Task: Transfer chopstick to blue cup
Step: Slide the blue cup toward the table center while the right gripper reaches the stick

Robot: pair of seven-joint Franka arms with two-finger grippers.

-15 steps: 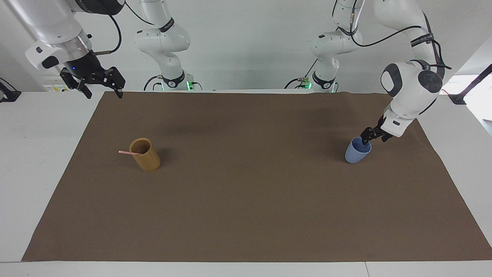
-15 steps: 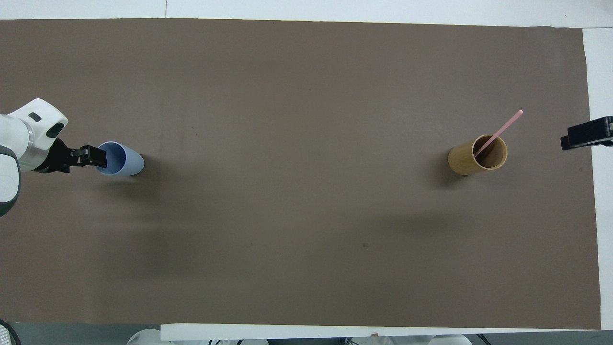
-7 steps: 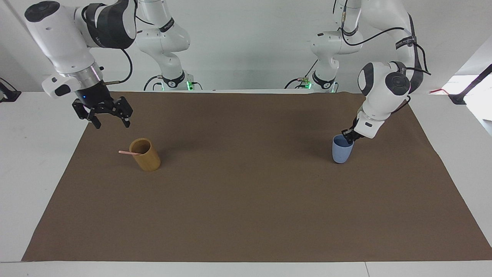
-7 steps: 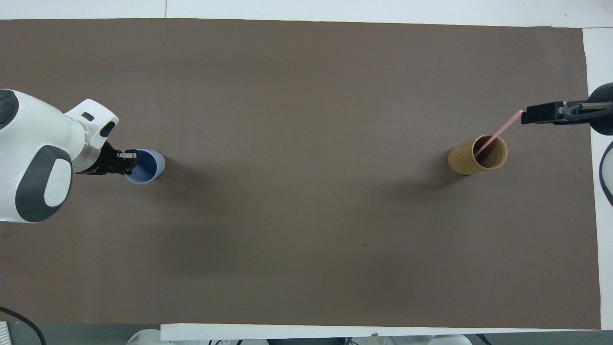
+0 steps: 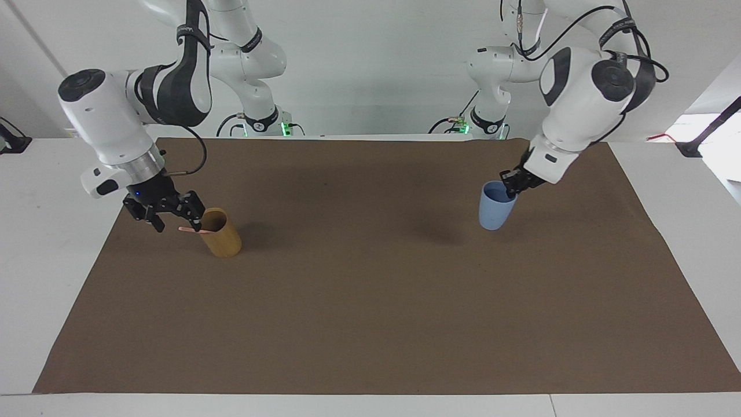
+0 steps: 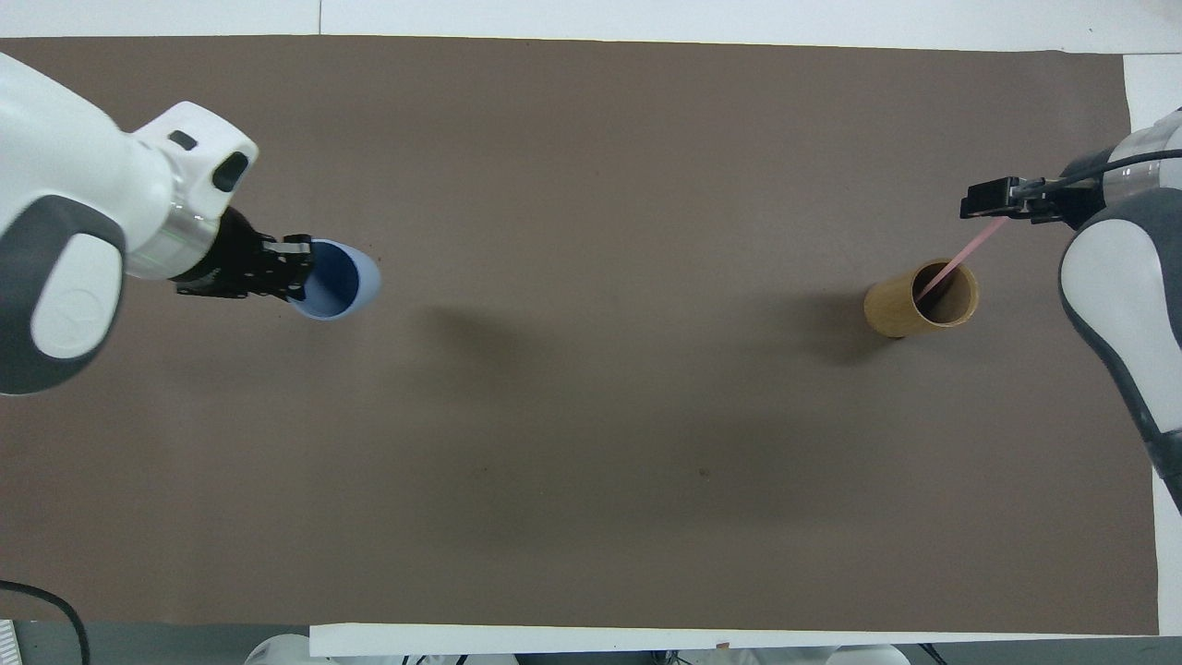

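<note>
The desk (image 5: 370, 347) carries a tan cup (image 5: 222, 234) with the chopstick (image 5: 189, 230) leaning in it. Left gripper (image 5: 512, 184), clamped on the blue cup's (image 5: 493, 211) rim, holds it aloft. Right gripper (image 5: 175, 219) straddles the chopstick, fingers apart.

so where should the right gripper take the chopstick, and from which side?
Probably the exposed upper end of the chopstick, which leans out over the tan cup's rim toward the right arm's end. Come from above there, where the open right gripper hangs; the lower part is hidden inside the cup.
</note>
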